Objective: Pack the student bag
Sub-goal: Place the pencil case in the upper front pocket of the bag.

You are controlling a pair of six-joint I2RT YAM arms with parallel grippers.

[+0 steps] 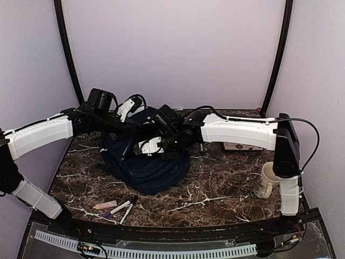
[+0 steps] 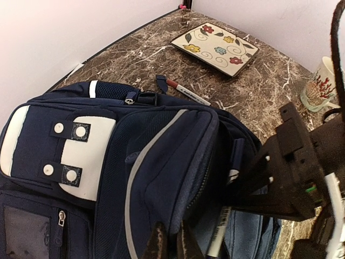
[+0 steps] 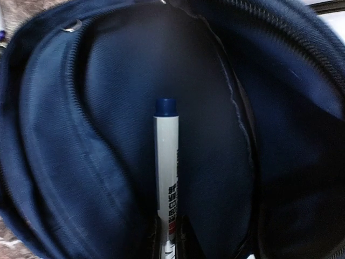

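The student bag [image 1: 156, 175], navy with white patches, lies in the middle of the table with a compartment held open. My left gripper [image 1: 131, 116] is shut on the edge of the bag's open flap [image 2: 186, 178], its dark fingertips [image 2: 157, 243] pinching the fabric. My right gripper [image 1: 141, 149] reaches into the opening and is shut on a white marker with a blue cap [image 3: 166, 162], held upright inside the dark blue compartment [image 3: 70, 135]. The marker's barrel [image 2: 220, 232] also shows in the left wrist view, under the right gripper's black body [image 2: 294, 172].
A square flowered plate [image 2: 215, 47] lies behind the bag at the right. A red-capped marker [image 2: 186, 93] lies by the bag's top. A patterned mug [image 1: 266, 181] stands at the right. Two markers [image 1: 123, 208] and a pale stick [image 1: 105, 205] lie at the front left.
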